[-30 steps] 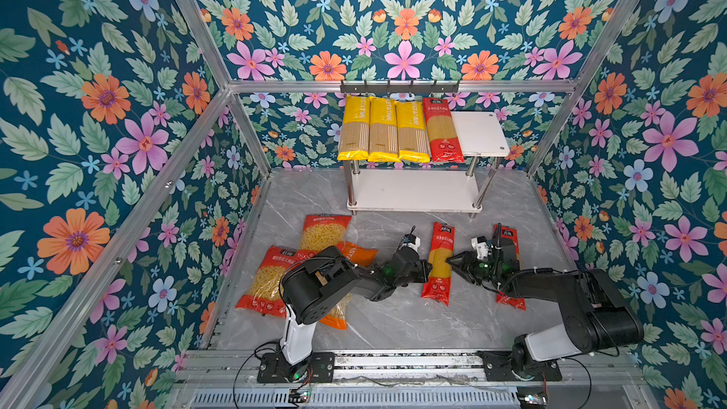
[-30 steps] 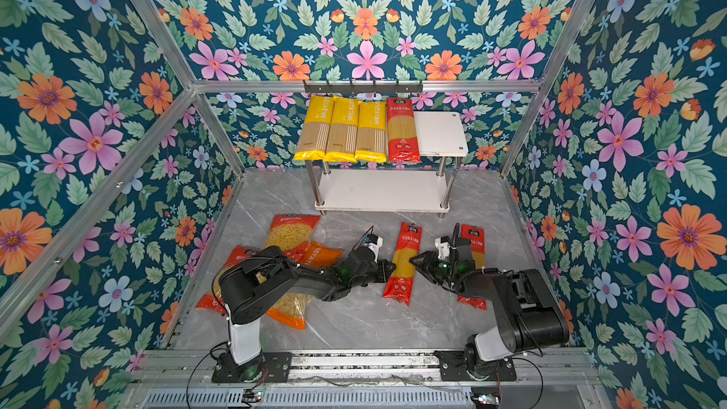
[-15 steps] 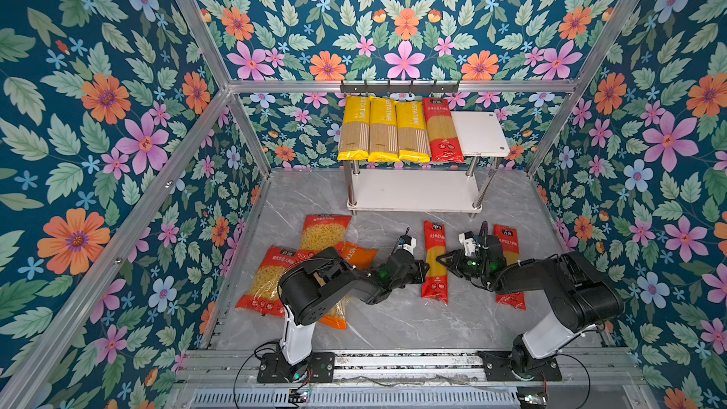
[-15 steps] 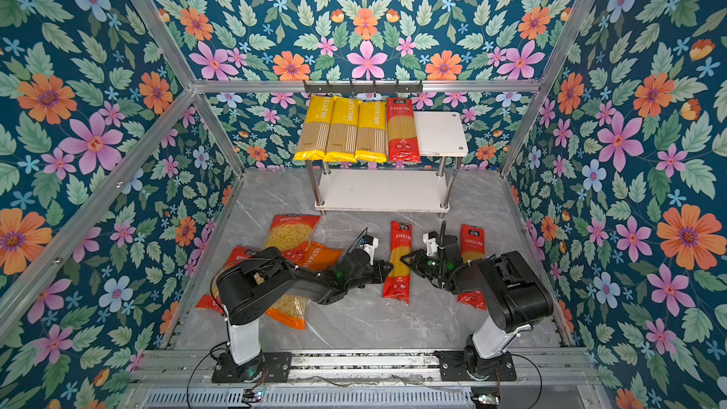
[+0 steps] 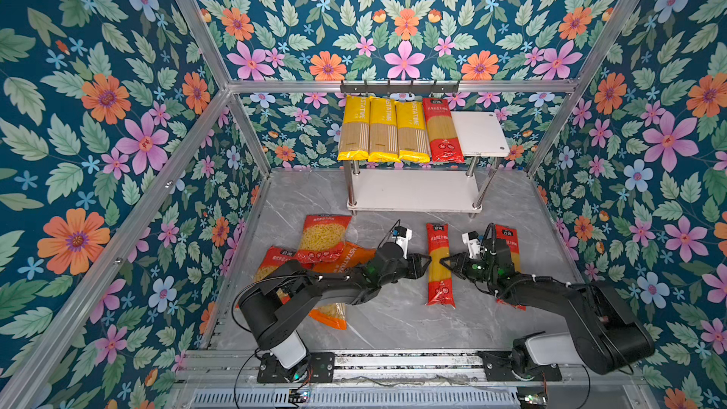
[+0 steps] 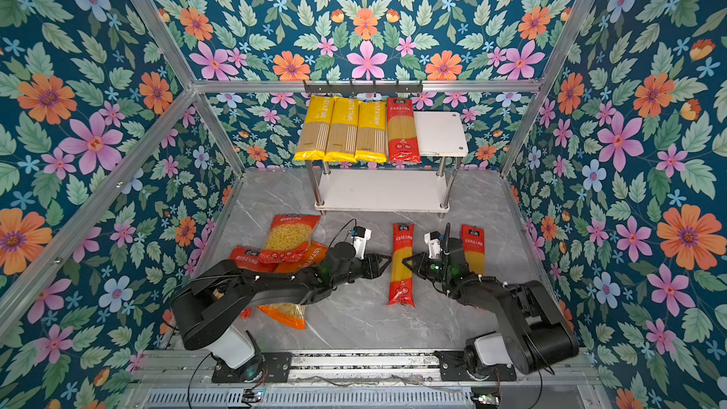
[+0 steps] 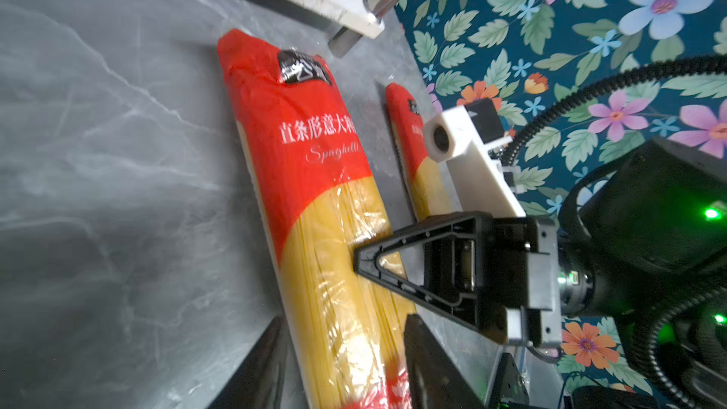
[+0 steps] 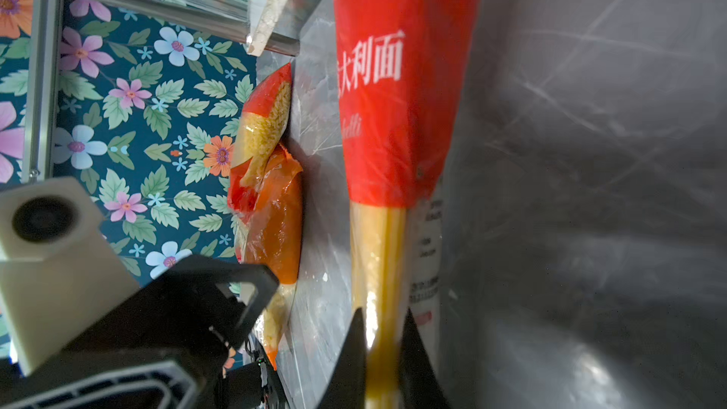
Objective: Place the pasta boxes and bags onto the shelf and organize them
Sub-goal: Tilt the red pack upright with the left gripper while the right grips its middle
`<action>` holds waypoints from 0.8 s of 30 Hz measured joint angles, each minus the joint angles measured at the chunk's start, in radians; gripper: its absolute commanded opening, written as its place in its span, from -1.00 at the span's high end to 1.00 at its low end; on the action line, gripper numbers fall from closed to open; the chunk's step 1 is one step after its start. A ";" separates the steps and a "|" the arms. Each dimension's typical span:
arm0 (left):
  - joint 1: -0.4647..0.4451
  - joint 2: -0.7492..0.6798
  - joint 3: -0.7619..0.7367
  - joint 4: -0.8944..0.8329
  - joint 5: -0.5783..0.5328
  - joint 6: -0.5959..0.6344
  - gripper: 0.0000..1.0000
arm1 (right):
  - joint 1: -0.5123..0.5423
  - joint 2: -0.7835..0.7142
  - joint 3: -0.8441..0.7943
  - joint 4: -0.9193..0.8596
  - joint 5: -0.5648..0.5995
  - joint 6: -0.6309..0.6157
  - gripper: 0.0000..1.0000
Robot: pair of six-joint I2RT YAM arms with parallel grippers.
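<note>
A long red spaghetti pack (image 5: 440,265) (image 6: 402,265) lies on the grey table in front of the shelf (image 5: 478,131) (image 6: 440,131). My right gripper (image 5: 445,263) (image 8: 379,332) is shut on its right edge at the yellow middle. From the other side my left gripper (image 5: 427,262) (image 7: 342,344) stands open, its fingers just left of the pack (image 7: 314,175), clear of it. A second red spaghetti pack (image 5: 507,243) (image 7: 409,143) lies partly under the right arm. Three yellow packs (image 5: 383,129) and one red pack (image 5: 443,131) lie on the top board. The lower board (image 5: 413,190) is bare.
Two red macaroni bags (image 5: 324,238) (image 5: 277,259) and an orange one (image 5: 346,261) lie overlapped at the left, partly beneath the left arm. A black hook rail (image 5: 399,87) hangs behind the shelf. Flowered walls enclose the table on three sides.
My right gripper moved left to the spaghetti pack and closed on its edge. My left gripper, shut before, has opened and drawn back off the same pack.
</note>
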 measured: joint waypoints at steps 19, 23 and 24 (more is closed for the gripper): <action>0.109 -0.243 -0.137 0.248 0.111 0.148 -0.60 | 0.064 -0.478 0.053 -0.283 0.034 -0.173 1.00; 0.109 -0.201 -0.131 0.317 0.146 0.119 -0.63 | 0.085 -0.480 0.061 -0.259 0.010 -0.144 1.00; 0.109 -0.192 -0.124 0.328 0.155 0.103 -0.63 | 0.097 -0.480 0.070 -0.259 0.008 -0.142 1.00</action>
